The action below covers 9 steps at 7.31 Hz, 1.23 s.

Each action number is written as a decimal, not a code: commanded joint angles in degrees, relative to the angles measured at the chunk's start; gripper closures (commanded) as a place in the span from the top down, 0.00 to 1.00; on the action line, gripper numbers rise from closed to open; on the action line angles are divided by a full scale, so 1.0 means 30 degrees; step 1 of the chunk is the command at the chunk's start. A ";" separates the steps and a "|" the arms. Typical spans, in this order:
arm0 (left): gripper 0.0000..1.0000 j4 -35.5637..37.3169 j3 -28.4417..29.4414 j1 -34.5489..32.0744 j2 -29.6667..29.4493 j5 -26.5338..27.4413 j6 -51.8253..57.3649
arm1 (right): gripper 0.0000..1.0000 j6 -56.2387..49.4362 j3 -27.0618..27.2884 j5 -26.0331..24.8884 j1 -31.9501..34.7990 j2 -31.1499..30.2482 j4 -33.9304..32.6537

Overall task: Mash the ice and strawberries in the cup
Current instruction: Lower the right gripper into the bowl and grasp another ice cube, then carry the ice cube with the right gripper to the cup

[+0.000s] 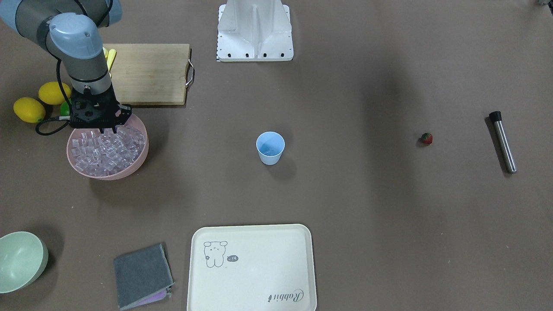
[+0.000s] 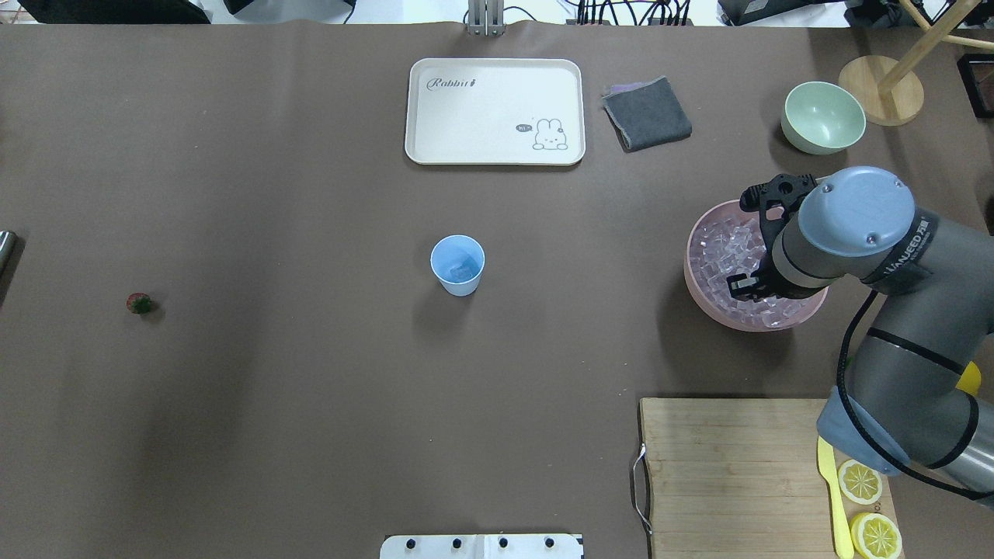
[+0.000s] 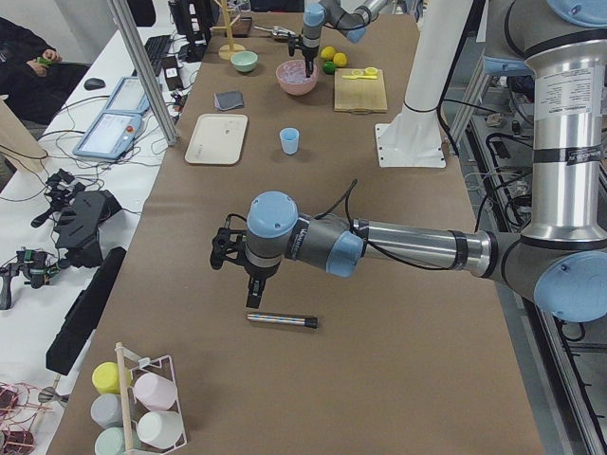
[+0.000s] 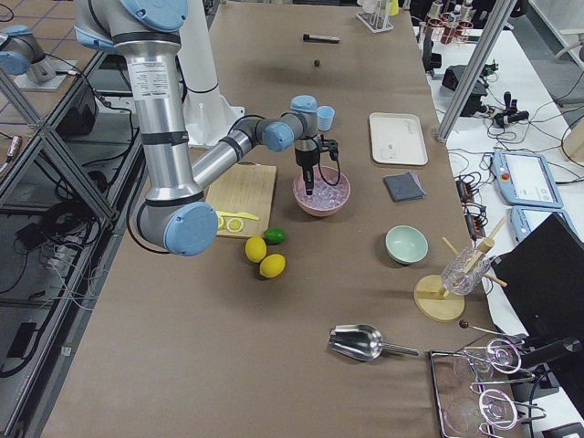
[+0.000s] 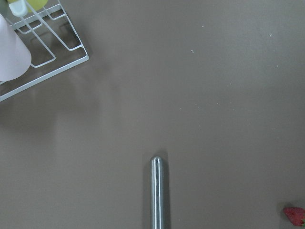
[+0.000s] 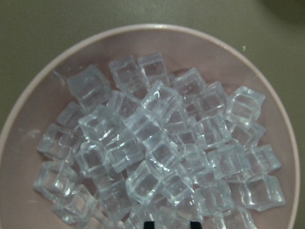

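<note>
progress: early days | your right gripper [image 1: 108,131] was narrow, tips down in the ice [image 6: 157,143], grip unclear | left gripper [image 3: 226,254]: couldn't tell | strawberry [image 1: 427,138] lay on the tabletop [image 1: 354,207], well apart from the cup [image 1: 270,147] | mashing wasn't started

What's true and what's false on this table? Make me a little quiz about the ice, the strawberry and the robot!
1. The ice is piled in the pink bowl. True.
2. The strawberry is inside the cup. False: it lies on the table, well away from the cup.
3. The right end effector hangs over the ice. True.
4. The grey cloth lies on the tray. False: it lies on the table beside the tray.
5. The metal stick stands upright. False: it lies flat on the table.
</note>
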 commanded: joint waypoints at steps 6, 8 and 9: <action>0.98 -0.0088 -0.0219 -0.0123 0.0439 -0.0732 -0.0029 | 0.29 0.4748 -0.1289 0.0888 -0.1076 0.7270 -0.1959; 0.98 -0.0117 -0.0248 -0.0240 0.0439 -0.0732 0.0000 | 0.29 0.7909 -0.4590 -0.0750 -0.2340 1.1099 -0.2017; 0.98 -0.0117 -0.0103 -0.0241 0.0439 -0.0732 0.0029 | 0.28 0.9143 -0.6521 -0.1161 -0.2780 1.2945 -0.1901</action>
